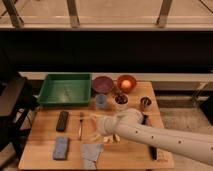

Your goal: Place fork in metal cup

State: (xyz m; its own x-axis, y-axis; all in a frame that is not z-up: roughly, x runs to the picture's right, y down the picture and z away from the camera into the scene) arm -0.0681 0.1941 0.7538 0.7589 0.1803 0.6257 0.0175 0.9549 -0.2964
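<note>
The slim all-silver metal fork (80, 125) lies flat on the pale wooden table (45, 145), near 9 o'clock of the gripper (98, 127) on the white arm (150, 137). Whether that gripper holds anything cannot be told. The small shiny silver-grey metal cup (145, 103) stands well apart at its 2 o'clock.

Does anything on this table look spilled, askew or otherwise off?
Nothing stands out. The fork lies flat on the table, just left of the gripper, and the metal cup stands upright near the right edge. The grey cloth at the front is crumpled, but nothing looks spilled or damaged.
</note>
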